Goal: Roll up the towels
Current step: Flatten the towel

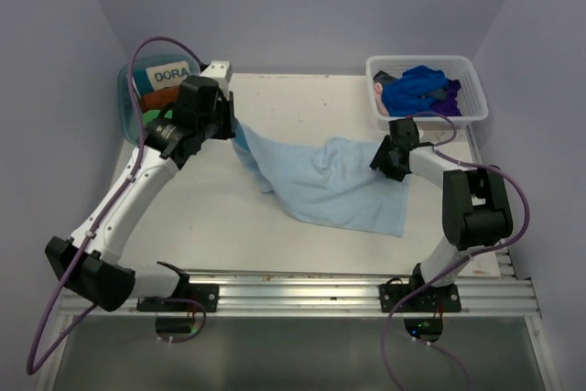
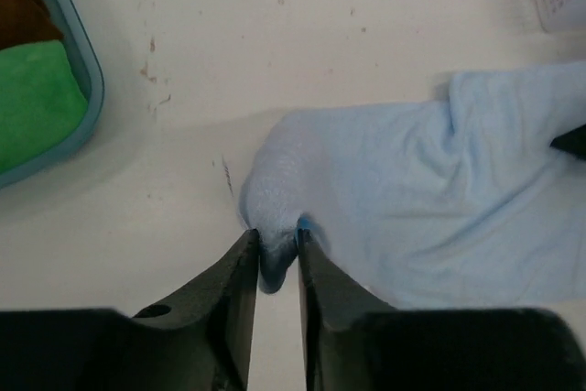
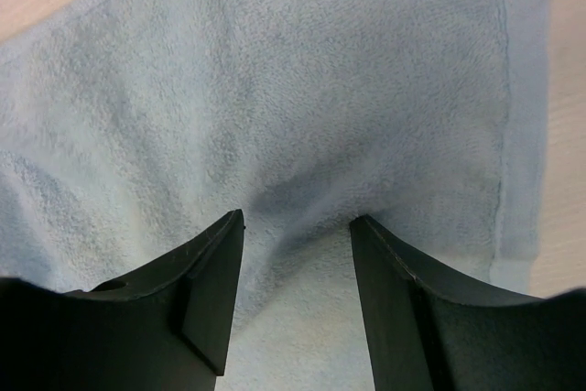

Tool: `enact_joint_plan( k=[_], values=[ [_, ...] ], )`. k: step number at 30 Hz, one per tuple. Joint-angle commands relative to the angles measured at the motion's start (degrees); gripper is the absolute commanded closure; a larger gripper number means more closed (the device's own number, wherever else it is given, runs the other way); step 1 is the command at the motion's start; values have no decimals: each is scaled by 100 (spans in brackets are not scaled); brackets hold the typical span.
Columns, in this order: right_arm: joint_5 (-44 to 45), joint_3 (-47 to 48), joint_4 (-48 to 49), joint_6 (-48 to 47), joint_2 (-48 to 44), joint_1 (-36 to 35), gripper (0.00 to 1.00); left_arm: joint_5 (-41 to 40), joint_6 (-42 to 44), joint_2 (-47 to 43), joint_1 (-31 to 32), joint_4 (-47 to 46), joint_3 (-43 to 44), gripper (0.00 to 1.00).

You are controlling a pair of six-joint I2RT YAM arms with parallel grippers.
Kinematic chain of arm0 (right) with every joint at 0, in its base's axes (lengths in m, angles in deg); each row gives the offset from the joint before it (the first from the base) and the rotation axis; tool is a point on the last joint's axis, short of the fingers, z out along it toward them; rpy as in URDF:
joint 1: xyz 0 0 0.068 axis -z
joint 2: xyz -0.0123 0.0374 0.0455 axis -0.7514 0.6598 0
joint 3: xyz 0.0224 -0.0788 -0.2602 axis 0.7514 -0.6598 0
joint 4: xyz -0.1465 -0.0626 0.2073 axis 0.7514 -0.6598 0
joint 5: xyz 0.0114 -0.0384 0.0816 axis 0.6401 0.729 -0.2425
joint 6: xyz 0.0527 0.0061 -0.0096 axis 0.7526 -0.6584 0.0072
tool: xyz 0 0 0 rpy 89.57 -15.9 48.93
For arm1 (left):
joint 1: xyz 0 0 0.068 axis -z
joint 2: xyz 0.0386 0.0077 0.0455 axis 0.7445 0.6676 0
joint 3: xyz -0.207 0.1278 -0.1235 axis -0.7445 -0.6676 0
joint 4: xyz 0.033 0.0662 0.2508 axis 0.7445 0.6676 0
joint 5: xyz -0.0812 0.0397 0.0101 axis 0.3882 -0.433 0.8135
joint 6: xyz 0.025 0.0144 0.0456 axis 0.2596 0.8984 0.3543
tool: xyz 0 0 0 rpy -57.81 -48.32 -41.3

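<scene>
A light blue towel [image 1: 334, 185] lies crumpled across the middle of the table. My left gripper [image 1: 236, 131] is shut on its left corner; in the left wrist view the fingers [image 2: 240, 267] pinch a bunch of the light blue towel [image 2: 430, 199] high above the table. My right gripper [image 1: 385, 158] is open and pressed down on the towel's right part; in the right wrist view it [image 3: 298, 222] has its jaws spread on the cloth [image 3: 302, 89], which wrinkles between them. More towels lie in the two containers.
A teal bin [image 1: 126, 103] at the back left holds the "DORA" item [image 1: 170, 73], a green towel [image 2: 32, 107] and a rust-brown one. A white basket [image 1: 471, 75] at the back right holds dark blue [image 1: 417, 89] and purple towels. Grey walls close in three sides.
</scene>
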State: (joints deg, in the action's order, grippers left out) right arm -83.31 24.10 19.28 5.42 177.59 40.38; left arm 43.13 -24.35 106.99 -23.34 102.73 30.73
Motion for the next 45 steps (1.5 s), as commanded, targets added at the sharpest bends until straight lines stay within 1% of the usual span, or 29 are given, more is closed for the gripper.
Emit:
enact_joint_plan(
  k=[1,3,4,7,9,12,13,14,15,16,17,18,20,21,22,24,29,32,39,43,45],
  values=[
    [16,-150,-88,-195,-33,157,45,574,-180,-483,-25,-75,-1153,70],
    [-90,-106,-80,-257,-77,157,46,548,-373,-537,-25,101,-1732,49],
    [-229,-89,-80,-274,-103,148,46,443,-453,-537,-34,163,-1858,31],
    [-353,-18,-176,-319,-287,148,46,206,-742,-502,-34,321,-2026,28],
    [-441,-44,-229,-319,-454,148,45,126,-901,-484,-69,330,-2026,30],
    [-538,-158,-299,-275,-867,139,45,-225,-1331,-292,-192,479,-1973,41],
    [-573,-202,-343,-266,-981,131,45,-261,-1594,-195,-349,506,-1999,49],
    [-608,-264,-361,-240,-1191,122,45,-296,-1744,-177,-429,550,-2043,54],
    [-600,-377,-396,-231,-1306,105,45,-348,-2146,-177,-517,576,-2191,57],
    [-609,-448,-422,-213,-1499,87,45,-401,-2376,-229,-700,602,-2297,58],
    [-757,-519,-423,-196,-1605,69,45,-410,-2596,-290,-798,664,-2577,57],
    [-793,-658,-483,-187,-1693,34,44,-419,-3042,-491,-912,682,-2736,54],
    [-837,-791,-528,-169,-1939,-36,44,-402,-3362,-747,-1193,664,-3070,50],
    [-898,-913,-563,-178,-2001,-54,44,-297,-3563,-992,-1386,629,-3359,47],
    [-907,-976,-598,-178,-2071,-80,44,-270,-3609,-1099,-1457,516,-3605,46],
    [-951,-1099,-668,-187,-2212,-115,44,-374,-3810,-1266,-1563,463,-3826,44],
    [-934,-1187,-853,-213,-2450,-142,44,-218,-3882,-1047,-1678,-12,-4354,43],
    [-934,-1222,-984,-187,-2599,-142,44,11,-3811,-653,-1695,-346,-4478,39],
    [-732,-1494,-1415,-38,-3143,-151,44,108,-3759,-274,-1686,-1031,-4698,40],
    [-714,-1670,-1661,147,-3477,-151,44,38,-3758,-45,-1686,-1146,-4698,46],
    [-697,-1793,-1793,174,-3610,-159,44,-23,-3758,-18,-1686,-1146,-4671,47]
  ],
)
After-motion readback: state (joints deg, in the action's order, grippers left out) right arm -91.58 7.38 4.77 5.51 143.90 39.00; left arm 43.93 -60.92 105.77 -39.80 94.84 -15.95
